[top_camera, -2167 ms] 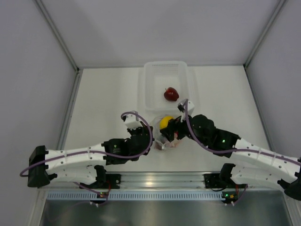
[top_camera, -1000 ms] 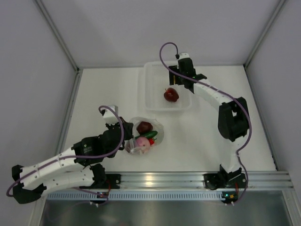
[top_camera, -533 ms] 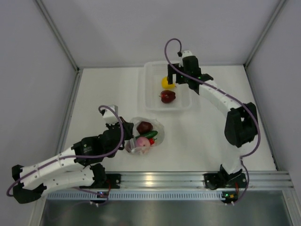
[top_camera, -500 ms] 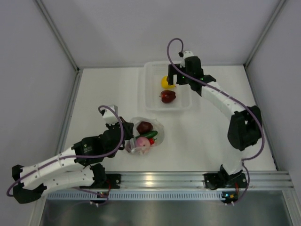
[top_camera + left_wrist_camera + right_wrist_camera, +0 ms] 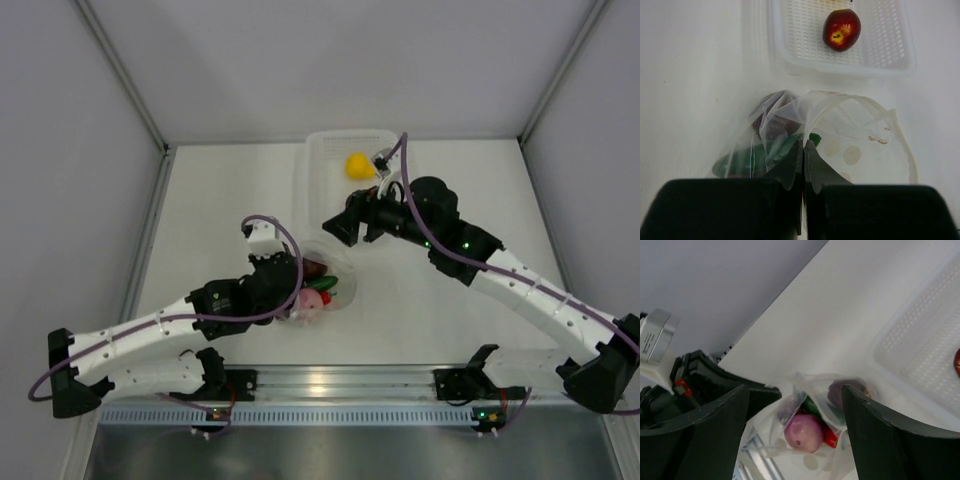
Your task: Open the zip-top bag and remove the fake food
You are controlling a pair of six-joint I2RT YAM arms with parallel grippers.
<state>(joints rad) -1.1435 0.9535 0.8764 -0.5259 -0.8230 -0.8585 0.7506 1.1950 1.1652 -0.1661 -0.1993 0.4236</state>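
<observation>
Left gripper [image 5: 803,150], clamped shut on the rim of the zip-top bag [image 5: 860,150], in which onion [image 5: 802,431], cucumber [image 5: 322,283] and chili [image 5: 829,437] are contained; right gripper [image 5: 795,390], spread wide and empty, held at the bag's 1 o'clock; apple [image 5: 841,29] and pear [image 5: 358,164] lodged in the mesh basket [image 5: 850,69] at 12 o'clock.

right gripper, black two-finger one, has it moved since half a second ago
Yes. The right gripper has come from the far half of the white mesh basket to its near rim, toward the see-through polka-dot plastic bag.
</observation>
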